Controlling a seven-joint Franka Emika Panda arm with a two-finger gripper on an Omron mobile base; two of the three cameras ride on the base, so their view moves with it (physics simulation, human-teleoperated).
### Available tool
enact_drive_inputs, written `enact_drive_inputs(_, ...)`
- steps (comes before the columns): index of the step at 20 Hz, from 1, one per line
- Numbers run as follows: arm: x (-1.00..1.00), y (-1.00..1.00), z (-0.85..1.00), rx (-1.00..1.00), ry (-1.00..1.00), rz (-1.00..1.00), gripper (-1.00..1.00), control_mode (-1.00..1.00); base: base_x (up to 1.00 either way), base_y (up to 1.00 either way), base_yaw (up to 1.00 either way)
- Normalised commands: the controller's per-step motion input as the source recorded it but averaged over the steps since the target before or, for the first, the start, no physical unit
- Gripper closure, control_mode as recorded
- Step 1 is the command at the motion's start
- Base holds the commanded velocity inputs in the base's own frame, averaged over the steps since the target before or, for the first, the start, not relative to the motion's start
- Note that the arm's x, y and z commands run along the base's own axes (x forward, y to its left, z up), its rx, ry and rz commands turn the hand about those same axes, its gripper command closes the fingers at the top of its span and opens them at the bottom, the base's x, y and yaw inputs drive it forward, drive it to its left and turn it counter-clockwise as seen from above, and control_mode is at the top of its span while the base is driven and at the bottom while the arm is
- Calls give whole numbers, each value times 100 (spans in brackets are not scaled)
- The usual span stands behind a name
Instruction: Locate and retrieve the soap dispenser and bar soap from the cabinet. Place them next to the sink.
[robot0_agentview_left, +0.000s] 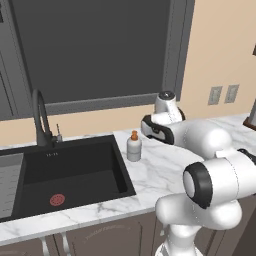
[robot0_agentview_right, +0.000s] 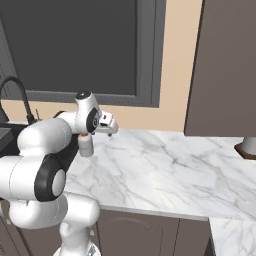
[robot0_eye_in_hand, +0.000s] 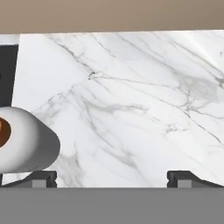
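Hand view: nearest your camera was the soap dispenser (robot0_eye_in_hand: 26, 140), seen from above, standing just off the left fingertip, outside the jaws. Your gripper (robot0_eye_in_hand: 112, 178) was spread wide with nothing but bare marble counter (robot0_eye_in_hand: 131, 100) between the tips. A dark strip of the sink (robot0_eye_in_hand: 8, 74) sat past the dispenser, farther out to the hand's left.

Left base view: you had the arm folded over the counter, and the hand itself was hidden behind the wrist. The soap dispenser (robot0_agentview_left: 133, 146) stood upright on the marble, just beside the rim of the sink (robot0_agentview_left: 122, 170), between basin and wrist. The basin held nothing I could see except the red-ringed drain (robot0_agentview_left: 57, 200). The faucet (robot0_agentview_left: 41, 117) stood behind the basin, well clear of the hand.

Right base view: the gripper (robot0_agentview_right: 111, 126) pointed out over the counter (robot0_agentview_right: 165, 165), with the soap dispenser (robot0_agentview_right: 85, 143) just below and beside the wrist, partly hidden by the arm. The brown cabinet (robot0_agentview_right: 225, 70) was well off to the far side from the dispenser, door shut as far as I could tell, contents hidden.

Progress, my read: dispenser half looked done, since it was parked next to the sink and released. The bar soap remained for you, presumably in that cabinet.
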Motion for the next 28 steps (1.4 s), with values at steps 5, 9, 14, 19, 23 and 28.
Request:
enact_drive_inputs(5, -4, -2, 0, 0, 0, 0, -100, -100, 0, 0, 0)
enact_drive_inputs(9, -46, 0, 0, 0, -1, -2, -100, -100, 0, 0, 0)
enact_drive_inputs(14, -82, 0, 14, 0, -3, 0, -100, -100, 0, 0, 0)
enact_drive_inputs(19, -74, 4, 44, 1, -9, 0, -100, -100, 0, 0, 0)
enact_drive_inputs(23, -76, 6, 48, 6, -12, 0, -100, -100, 0, 0, 0)
enact_drive_inputs(28, -55, 6, 55, 5, -20, 0, -100, -100, 0, 0, 0)
